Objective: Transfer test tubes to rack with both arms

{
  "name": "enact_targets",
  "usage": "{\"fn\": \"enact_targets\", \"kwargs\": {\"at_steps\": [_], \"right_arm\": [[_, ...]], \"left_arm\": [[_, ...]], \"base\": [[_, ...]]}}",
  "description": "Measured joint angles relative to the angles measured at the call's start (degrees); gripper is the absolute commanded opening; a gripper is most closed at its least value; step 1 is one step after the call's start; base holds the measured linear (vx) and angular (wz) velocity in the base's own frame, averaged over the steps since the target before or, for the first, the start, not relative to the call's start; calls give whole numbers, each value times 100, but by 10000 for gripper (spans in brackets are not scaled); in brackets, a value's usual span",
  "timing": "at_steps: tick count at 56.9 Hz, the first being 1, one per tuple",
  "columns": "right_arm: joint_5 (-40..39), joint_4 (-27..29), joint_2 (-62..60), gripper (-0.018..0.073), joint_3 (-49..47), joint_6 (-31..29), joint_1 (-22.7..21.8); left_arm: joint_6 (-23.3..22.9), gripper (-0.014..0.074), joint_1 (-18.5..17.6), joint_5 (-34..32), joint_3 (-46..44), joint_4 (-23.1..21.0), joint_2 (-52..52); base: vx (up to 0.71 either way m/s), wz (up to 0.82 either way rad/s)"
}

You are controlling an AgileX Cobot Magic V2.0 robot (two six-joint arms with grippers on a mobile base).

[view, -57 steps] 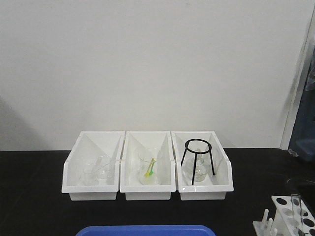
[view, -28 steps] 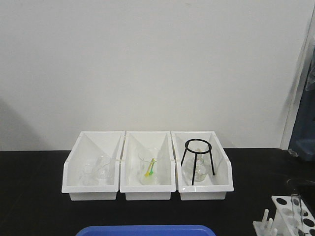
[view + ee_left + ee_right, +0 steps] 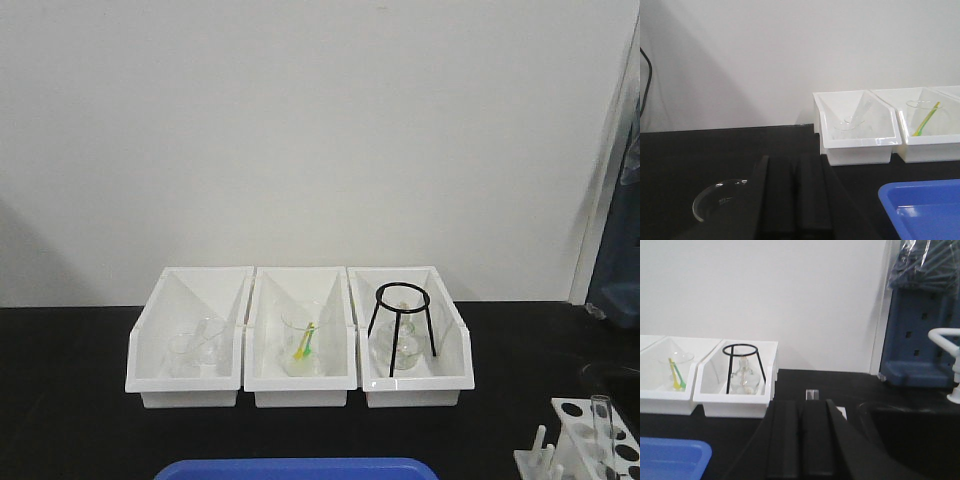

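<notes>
Front view: three white bins (image 3: 190, 385) in a row on the black bench; one blue tray (image 3: 300, 468) at the near edge. One rack (image 3: 585, 435) at lower right, holding one upright test tube (image 3: 600, 412). No arm visible.

Left wrist view: left gripper (image 3: 790, 200), fingers pressed together, empty; one glass dish (image 3: 715, 202) just beside it. Rack out of frame.

Right wrist view: right gripper (image 3: 802, 445), fingers closed, empty. Rack partly seen.
</notes>
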Motion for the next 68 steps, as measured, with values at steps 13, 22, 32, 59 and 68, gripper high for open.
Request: {"fn": "enact_targets", "kwargs": {"at_steps": [13, 22, 32, 59, 68], "right_arm": [[0, 230, -774, -11, 1071, -3, 15], [89, 318, -1191, -7, 1347, -3, 22], [63, 360, -1225, -7, 1347, -3, 27], [63, 374, -1225, -7, 1354, -3, 27], [63, 374, -1225, -7, 1354, -3, 27]], "left_arm": [[0, -18, 0, 0, 0, 0, 0], [0, -18, 0, -1, 0, 0, 0], [0, -18, 0, 5, 21, 0, 0], [0, -18, 0, 5, 26, 0, 0], [0, -18, 0, 5, 26, 0, 0]], "base": [[0, 0], [0, 0], [0, 0], [0, 0], [0, 0]]}}
